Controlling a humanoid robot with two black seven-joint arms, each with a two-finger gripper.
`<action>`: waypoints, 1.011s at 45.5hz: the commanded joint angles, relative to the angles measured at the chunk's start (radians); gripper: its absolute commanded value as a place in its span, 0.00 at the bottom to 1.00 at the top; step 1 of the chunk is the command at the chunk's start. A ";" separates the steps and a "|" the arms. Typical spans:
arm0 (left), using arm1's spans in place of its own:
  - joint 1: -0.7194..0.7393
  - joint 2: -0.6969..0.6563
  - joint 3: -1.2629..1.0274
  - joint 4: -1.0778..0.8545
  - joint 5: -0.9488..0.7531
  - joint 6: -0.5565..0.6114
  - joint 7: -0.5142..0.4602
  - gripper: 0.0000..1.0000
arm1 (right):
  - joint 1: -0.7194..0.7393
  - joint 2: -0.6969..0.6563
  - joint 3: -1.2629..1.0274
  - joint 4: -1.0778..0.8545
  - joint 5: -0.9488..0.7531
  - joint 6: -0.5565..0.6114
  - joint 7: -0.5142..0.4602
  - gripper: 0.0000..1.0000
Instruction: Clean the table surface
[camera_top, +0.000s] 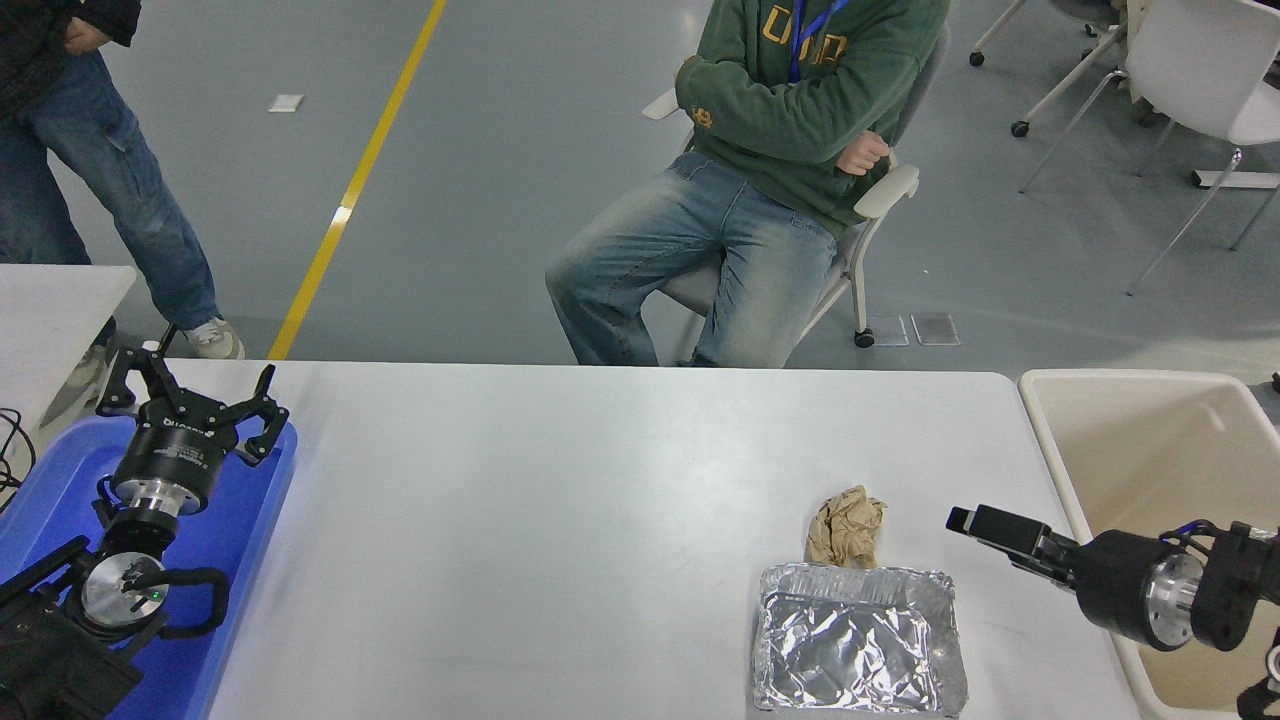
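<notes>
We see the right gripper (975, 522), grip state unclear, by the table (560, 480) right edge near paper wad (846, 526) and foil tray (858, 640).

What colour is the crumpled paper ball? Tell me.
Light brown; the paper ball shows best in the head view.

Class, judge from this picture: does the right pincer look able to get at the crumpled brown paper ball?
Probably yes. The right pincer points toward the brown paper ball across bare table surface; the foil tray lies nearer the camera, not between them.
</notes>
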 joint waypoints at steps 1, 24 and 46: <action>0.000 0.000 0.000 0.000 0.000 0.000 0.000 1.00 | 0.006 -0.026 -0.103 0.041 -0.138 0.001 -0.002 0.99; 0.000 0.000 0.000 0.000 0.000 0.000 0.001 1.00 | 0.033 0.049 -0.215 -0.035 -0.168 -0.008 -0.005 0.99; 0.000 0.000 0.000 0.000 0.000 0.000 0.000 1.00 | 0.069 0.184 -0.218 -0.170 -0.153 -0.031 -0.019 0.90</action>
